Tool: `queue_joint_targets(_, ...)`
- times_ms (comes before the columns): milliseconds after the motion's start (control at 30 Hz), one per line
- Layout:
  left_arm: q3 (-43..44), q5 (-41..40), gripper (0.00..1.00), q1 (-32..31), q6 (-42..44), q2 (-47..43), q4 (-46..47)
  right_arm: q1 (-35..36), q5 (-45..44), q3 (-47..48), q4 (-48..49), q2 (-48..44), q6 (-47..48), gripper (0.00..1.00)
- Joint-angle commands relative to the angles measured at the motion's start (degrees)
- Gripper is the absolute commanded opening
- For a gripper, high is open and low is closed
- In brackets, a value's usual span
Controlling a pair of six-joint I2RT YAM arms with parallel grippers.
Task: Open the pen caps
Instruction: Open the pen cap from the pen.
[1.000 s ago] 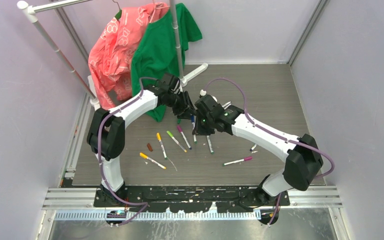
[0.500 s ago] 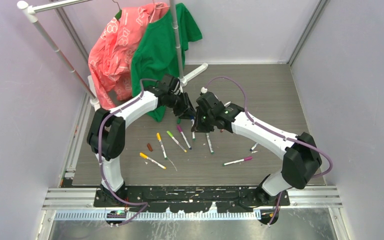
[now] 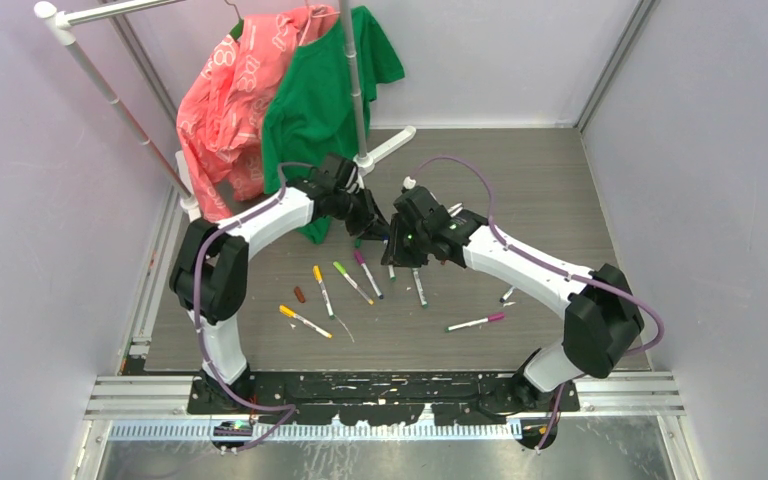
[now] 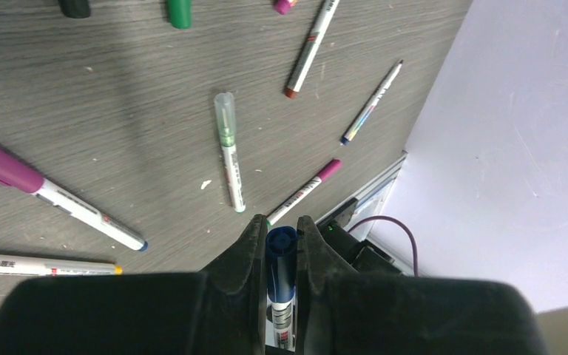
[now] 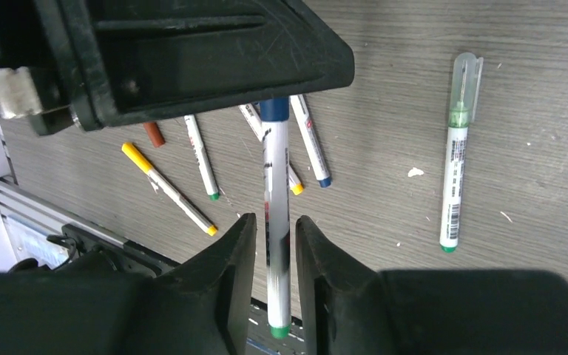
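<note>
At the far left, a pink shirt (image 3: 225, 95) and a green shirt (image 3: 320, 110) hang from a white rack (image 3: 110, 95) at the back of the bench (image 3: 540, 190). The left arm (image 3: 260, 215) reaches in toward the middle. The left jaws are pinching the blue cap (image 4: 282, 242) of a blue pen (image 5: 276, 177), which is held in the air over the bench. In the left wrist view both fingers (image 4: 244, 255) press against the cap's sides, and the cap sits on the barrel.

In front of the arms, loose on the bench, lie a yellow-tipped pen (image 3: 304, 321), a brown cap (image 3: 299, 294), an orange-tipped pen (image 3: 321, 288), a green-tipped pen (image 3: 352, 282) and a magenta-capped pen (image 3: 366, 272). They are side by side and apart from one another.

The right arm (image 3: 520, 265) meets the left over the middle. The right jaws straddle the blue pen's white barrel and are slightly spread, with a thin gap on each side in the right wrist view. A clear-capped green pen (image 5: 455, 148) lies just beside them. Farther right, a magenta-tipped pen (image 3: 477, 322) lies close to a pen with a dark blue tip.
</note>
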State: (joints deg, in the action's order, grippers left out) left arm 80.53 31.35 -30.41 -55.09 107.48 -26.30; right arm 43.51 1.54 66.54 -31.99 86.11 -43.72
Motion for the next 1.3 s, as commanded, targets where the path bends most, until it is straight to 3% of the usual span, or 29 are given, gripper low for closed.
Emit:
queue_joint_targets(0, 0.25, 2.07, 0.0, -0.49, -2.22, -4.97, 4.8, -0.4, 1.03, -0.31, 4.13, -1.89, -0.35, 0.35)
queue_joint_targets(133, 0.28, 1.85, 0.0, -0.86, -2.65, -5.23, 5.25, -1.22, 1.85, -0.8, 5.78, -1.0, -0.82, 0.36)
queue_joint_targets(233, 0.24, 1.33, 0.0, -1.04, -2.73, -5.21, 5.19, -1.62, 1.89, -0.81, 6.23, -0.67, -0.85, 0.31)
queue_joint_targets(367, 0.98, -0.96, 0.0, -1.06, -2.4, -4.84, 4.27, -2.09, 1.79, -1.81, 5.77, -1.41, -0.63, 0.02)
queue_joint_targets(667, 13.0, -17.76, 0.0, -1.45, -1.82, 1.04, -7.55, -1.42, -7.91, -3.94, -3.95, -2.21, 4.62, 0.01)
queue_joint_targets(833, 24.48, -19.85, 0.0, -0.71, -6.87, 7.81, -11.68, 0.23, -17.84, -4.92, -8.7, -1.73, 5.84, 0.01)
queue_joint_targets(1067, 32.45, -20.64, 0.0, 0.79, -16.18, 12.73, -12.27, 2.27, -27.21, -7.14, -11.32, -0.68, 3.97, 0.01)
queue_joint_targets(1167, 31.41, -21.23, 0.0, 0.84, -16.7, 12.09, -9.49, 2.05, -24.43, -8.7, -8.5, -2.43, 3.48, 0.01)
queue_joint_targets(1267, 20.89, -19.63, 0.0, 1.52, -16.85, 8.51, 2.81, -0.13, -17.32, -11.11, -4.01, -6.16, 2.55, 0.01)
